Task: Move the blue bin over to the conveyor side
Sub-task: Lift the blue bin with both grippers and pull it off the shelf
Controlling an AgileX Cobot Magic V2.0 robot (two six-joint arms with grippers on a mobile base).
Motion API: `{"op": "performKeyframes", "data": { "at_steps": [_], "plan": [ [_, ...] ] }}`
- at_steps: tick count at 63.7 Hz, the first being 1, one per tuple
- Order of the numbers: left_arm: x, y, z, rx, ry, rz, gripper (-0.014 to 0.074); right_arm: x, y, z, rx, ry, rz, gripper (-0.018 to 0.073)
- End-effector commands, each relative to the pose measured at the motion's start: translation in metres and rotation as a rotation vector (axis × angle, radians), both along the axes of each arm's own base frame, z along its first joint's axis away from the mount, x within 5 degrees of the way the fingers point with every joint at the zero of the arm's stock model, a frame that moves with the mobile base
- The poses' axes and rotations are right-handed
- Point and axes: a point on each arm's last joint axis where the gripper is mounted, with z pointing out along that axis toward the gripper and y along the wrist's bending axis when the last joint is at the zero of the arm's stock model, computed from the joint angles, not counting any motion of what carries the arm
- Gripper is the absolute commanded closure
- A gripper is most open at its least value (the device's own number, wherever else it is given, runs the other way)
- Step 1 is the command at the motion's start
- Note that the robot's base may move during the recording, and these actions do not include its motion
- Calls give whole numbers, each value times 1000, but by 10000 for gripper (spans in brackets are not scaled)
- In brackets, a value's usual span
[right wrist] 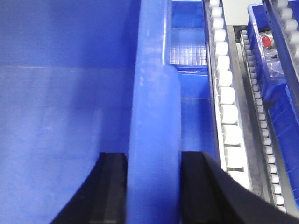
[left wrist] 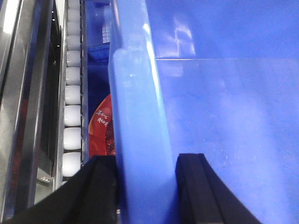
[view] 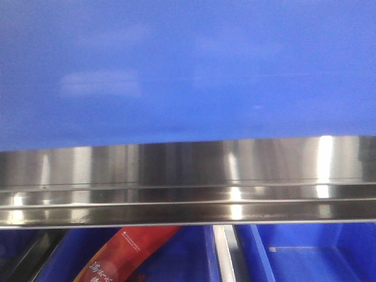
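Bin (view: 188,64), glossy smooth blue, left and right jaws clamped on its rim

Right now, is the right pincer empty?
No, the right pincer has its jaws pressed against both faces of the blue bin wall.

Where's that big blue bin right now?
The blue bin fills the front view's upper half, just above the steel rail; in the wrist views, each arm's jaws grip one of its walls.
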Motion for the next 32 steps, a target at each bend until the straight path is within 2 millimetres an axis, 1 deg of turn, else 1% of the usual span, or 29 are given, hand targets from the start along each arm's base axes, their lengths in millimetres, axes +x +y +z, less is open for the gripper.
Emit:
{"op": "performKeyframes", "data": {
  "at_steps": [1, 32],
  "plan": [
    [-1, -2, 14, -19, -139, -9, 607, -1, -3, 14, 11, -128, 2, 640],
    [6, -1, 24, -28, -269, 18, 607, -1, -3, 14, 11, -128, 2, 640]
  ]
}}
